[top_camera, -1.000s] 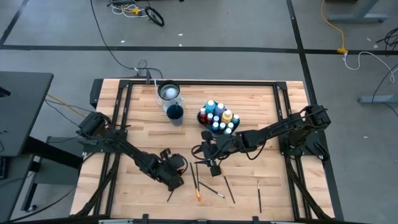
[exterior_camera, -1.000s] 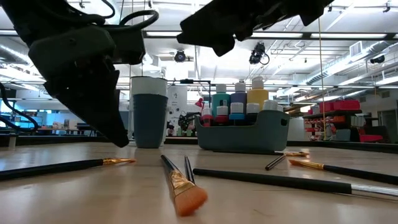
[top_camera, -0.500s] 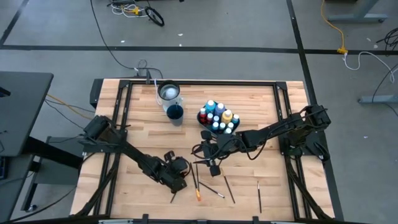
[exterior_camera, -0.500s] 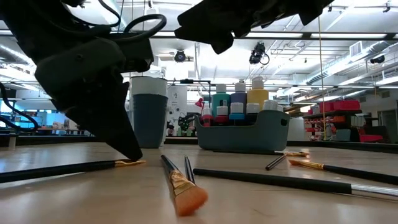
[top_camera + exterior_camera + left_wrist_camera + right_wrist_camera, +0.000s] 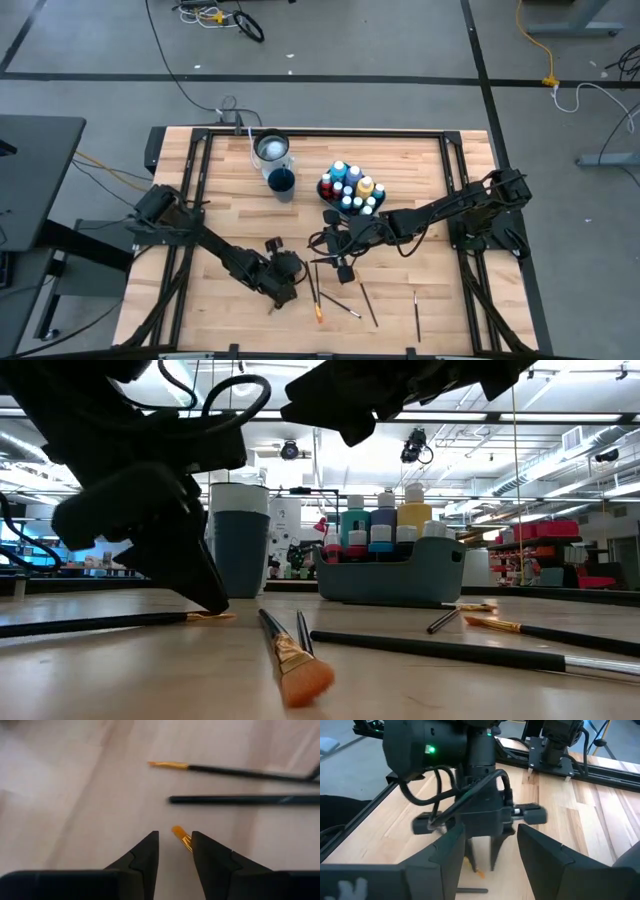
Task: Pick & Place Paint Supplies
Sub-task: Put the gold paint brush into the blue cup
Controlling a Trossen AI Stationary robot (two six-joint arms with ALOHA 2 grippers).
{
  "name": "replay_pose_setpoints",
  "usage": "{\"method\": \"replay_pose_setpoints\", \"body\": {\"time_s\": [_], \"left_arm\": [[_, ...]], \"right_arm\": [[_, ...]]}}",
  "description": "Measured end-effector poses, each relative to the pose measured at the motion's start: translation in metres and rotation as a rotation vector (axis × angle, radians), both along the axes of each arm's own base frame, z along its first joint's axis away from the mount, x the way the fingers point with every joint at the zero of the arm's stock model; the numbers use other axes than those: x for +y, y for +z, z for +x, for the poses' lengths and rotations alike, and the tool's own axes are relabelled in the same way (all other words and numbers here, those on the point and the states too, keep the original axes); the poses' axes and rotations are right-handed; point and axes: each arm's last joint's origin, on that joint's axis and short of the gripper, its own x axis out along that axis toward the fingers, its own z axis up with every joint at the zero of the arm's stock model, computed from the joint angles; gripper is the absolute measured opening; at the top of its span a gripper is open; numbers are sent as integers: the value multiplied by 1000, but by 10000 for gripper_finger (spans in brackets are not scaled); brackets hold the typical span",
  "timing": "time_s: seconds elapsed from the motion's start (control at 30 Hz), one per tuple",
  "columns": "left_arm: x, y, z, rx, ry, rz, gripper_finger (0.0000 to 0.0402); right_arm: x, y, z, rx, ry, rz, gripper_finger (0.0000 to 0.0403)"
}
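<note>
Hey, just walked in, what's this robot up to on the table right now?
The left end effector is down on the table, its fingers straddling the orange-tipped end of a paintbrush that lies flat. The right end effector hangs open above the table nearby, holding nothing. More brushes lie loose on the wood, and the paint bottles stand in the tray beside the dark blue cup.

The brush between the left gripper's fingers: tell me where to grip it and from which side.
Take the brush on its thin handle just behind the orange bristles, coming straight down from above. It lies flat on the table, and the left gripper already straddles it, fingers either side.
</note>
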Motion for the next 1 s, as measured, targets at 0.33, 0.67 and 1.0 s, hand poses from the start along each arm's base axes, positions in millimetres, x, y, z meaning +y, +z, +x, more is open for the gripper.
{"method": "replay_pose_setpoints", "body": {"time_s": [0.33, 0.67, 1.0], "left_arm": [[6, 18, 1, -70, 54, -45, 128], [4, -5, 5, -37, 111, -91, 128], [10, -6, 5, -24, 171, -101, 89]], "right_arm": [[0, 0, 0, -4, 0, 1, 186], [0, 0, 0, -4, 0, 1, 186], [0, 1, 0, -6, 0, 1, 186]]}}
